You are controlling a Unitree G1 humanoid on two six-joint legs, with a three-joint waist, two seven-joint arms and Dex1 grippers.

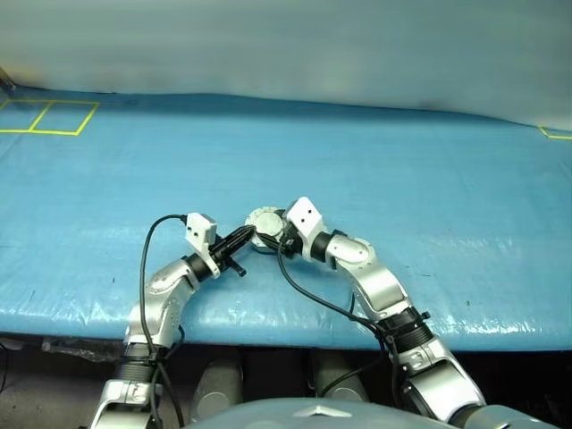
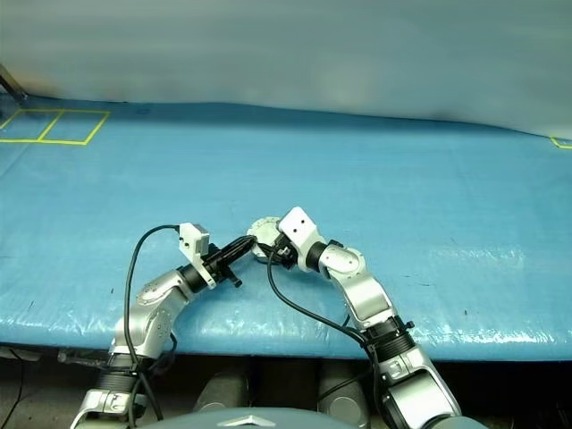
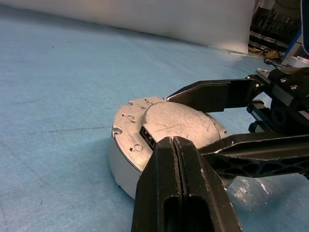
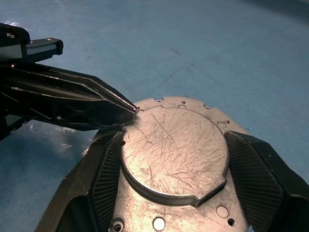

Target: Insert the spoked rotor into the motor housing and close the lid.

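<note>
Right end effector (image 4: pixel 174 164) straddles the motor housing (image 3: pixel 118 162), its two fingers (image 4: pixel 253 169) pressed against opposite sides of the round body, clamped on it, likely to steady it on the counter (image 1: pixel 402 170). Left end effector (image 3: pixel 176 145) has its fingers together, tip resting at the edge of the lid's (image 4: pixel 171 154) raised centre, seemingly to press the lid down flat. Lid lies over the housing, so the rotor, unseen, is presumably inside. Head views place the assembly near the counter's front edge between both arms, but small. Right wrist view shows the scratched lid top and the left tip's contact; left wrist view adds the housing's side wall and a small slot beside the raised part
</note>
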